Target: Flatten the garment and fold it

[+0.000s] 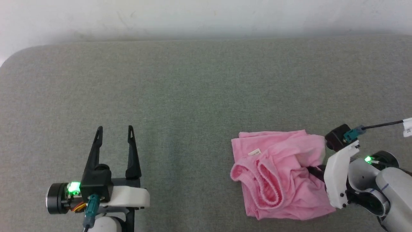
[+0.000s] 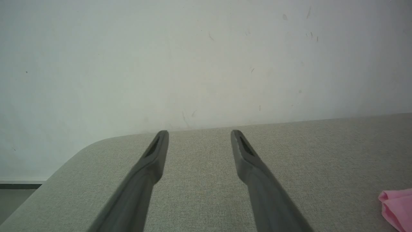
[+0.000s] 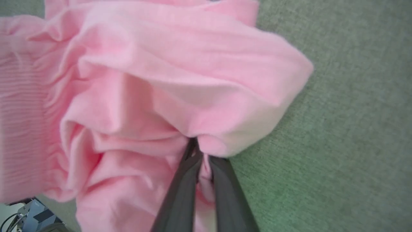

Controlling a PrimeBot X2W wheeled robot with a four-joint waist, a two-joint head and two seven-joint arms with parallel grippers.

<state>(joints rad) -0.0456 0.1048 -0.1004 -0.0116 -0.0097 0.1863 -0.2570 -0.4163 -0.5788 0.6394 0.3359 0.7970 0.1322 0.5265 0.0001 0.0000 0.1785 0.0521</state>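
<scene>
I am watching the right claw (image 3: 198, 146) pinching a soft fold at the right edge of the crumpled pink garment (image 1: 289, 190), which is lying low and right on the grey woven table (image 1: 193, 96). Cloth is burying its fingertips. The left claw (image 1: 115, 127) is hovering well apart, spread wide.

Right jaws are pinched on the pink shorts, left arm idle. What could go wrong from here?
1. The right gripper pinches a bunched fold of the garment, probably several layers: pulling may drag the heap instead of spreading it.
2. The left gripper stands open, apart from the cloth, so nothing anchors it; it could slide over the grey surface.
</scene>
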